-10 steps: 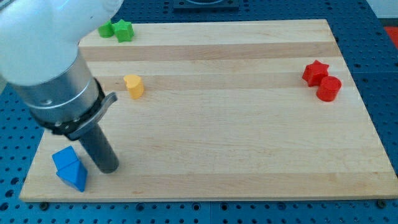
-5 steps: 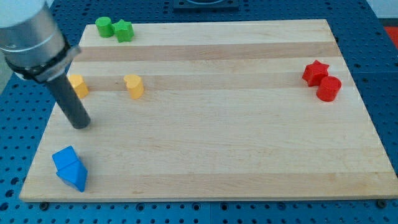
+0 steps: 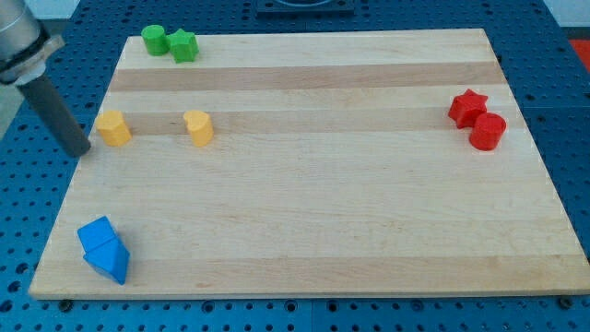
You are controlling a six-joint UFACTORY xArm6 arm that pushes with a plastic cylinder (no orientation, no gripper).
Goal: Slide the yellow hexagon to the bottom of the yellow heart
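Observation:
The yellow hexagon (image 3: 113,128) lies near the board's left edge, at mid height. The yellow heart (image 3: 198,127) lies to its right, at about the same height, a short gap apart. My tip (image 3: 79,150) is at the board's left edge, just left of and slightly below the yellow hexagon, a small gap from it. The rod slants up to the view's top left corner.
A green cylinder (image 3: 154,40) and a green star (image 3: 183,44) touch at the top left. A red star (image 3: 467,107) and a red cylinder (image 3: 488,132) sit at the right. Two blue blocks (image 3: 103,249) lie at the bottom left. The wooden board (image 3: 323,203) rests on a blue pegboard.
My tip has moved from beside the blue blocks up and to the left, to the board's left edge beside the yellow hexagon. The arm has uncovered the hexagon. No block has moved.

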